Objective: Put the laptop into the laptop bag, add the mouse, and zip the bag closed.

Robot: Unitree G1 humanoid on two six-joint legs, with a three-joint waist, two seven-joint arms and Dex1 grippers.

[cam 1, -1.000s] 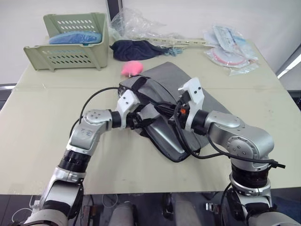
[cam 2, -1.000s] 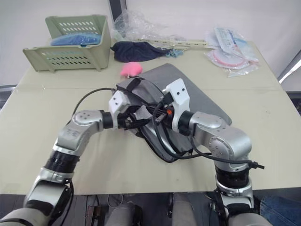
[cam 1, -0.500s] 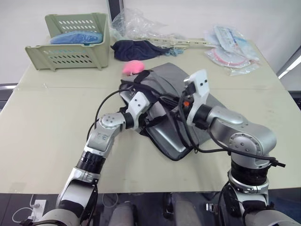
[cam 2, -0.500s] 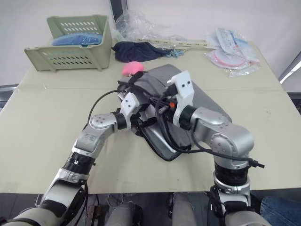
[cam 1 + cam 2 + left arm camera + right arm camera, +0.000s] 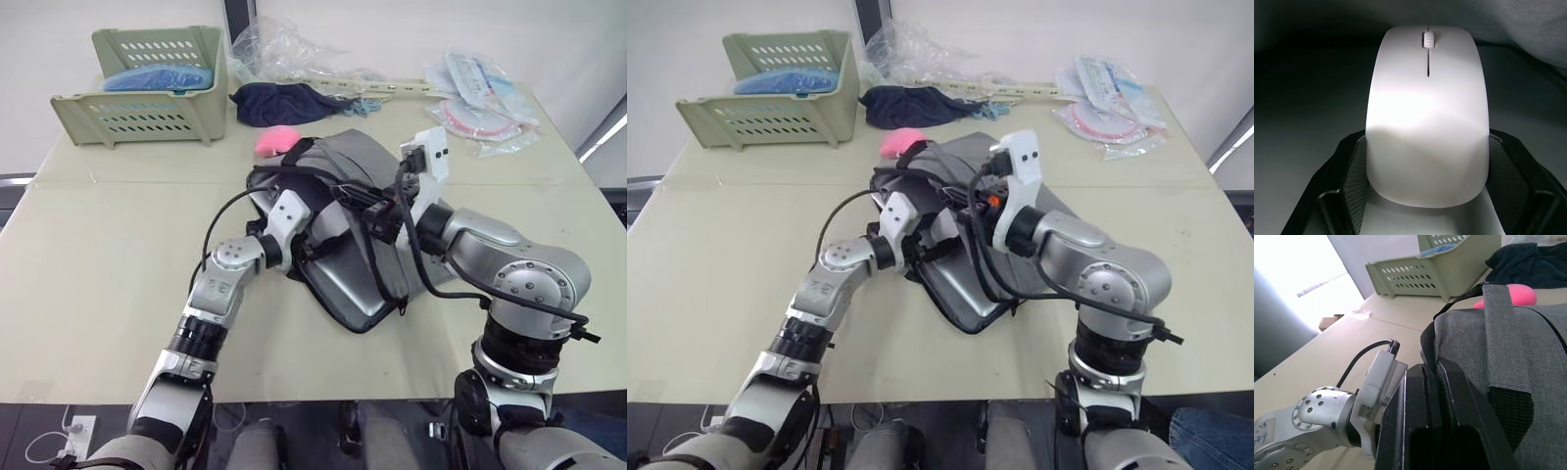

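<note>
1. A grey fabric laptop bag with black straps and trim [image 5: 358,211] lies slantwise at the middle of the pale beige surface [image 5: 88,255], its mouth gaping toward 7 o'clock.
2. My left tool [image 5: 1425,196] is thrust into that mouth from 9 o'clock, its two black fingers [image 5: 1506,171] closed on the flanks of the small white glossy oval mouse [image 5: 1426,112]; the scroll wheel points away from my wrist into the dark of the bag.
3. The large flat silver metal laptop [image 5: 343,284] sits inside the bag, a strip of it showing through the opening at the 6 o'clock corner.
4. My right tool [image 5: 1434,396] bears on the bag's upper flap beside a black strap; its fingers are pressed together, and I cannot tell whether cloth is pinched between them.
5. A pink fuzzy lump [image 5: 274,142] rests just beyond the bag at 11 o'clock.
6. A dark navy cloth bundle [image 5: 284,103] lies behind it at 12 o'clock, near crumpled clear plastic [image 5: 279,49].
7. A pale green slotted plastic basket [image 5: 147,88] holding something blue stands at the 10 o'clock corner.
8. Clear packets of pink and blue goods [image 5: 480,98] are heaped at 2 o'clock, well apart from the bag.
</note>
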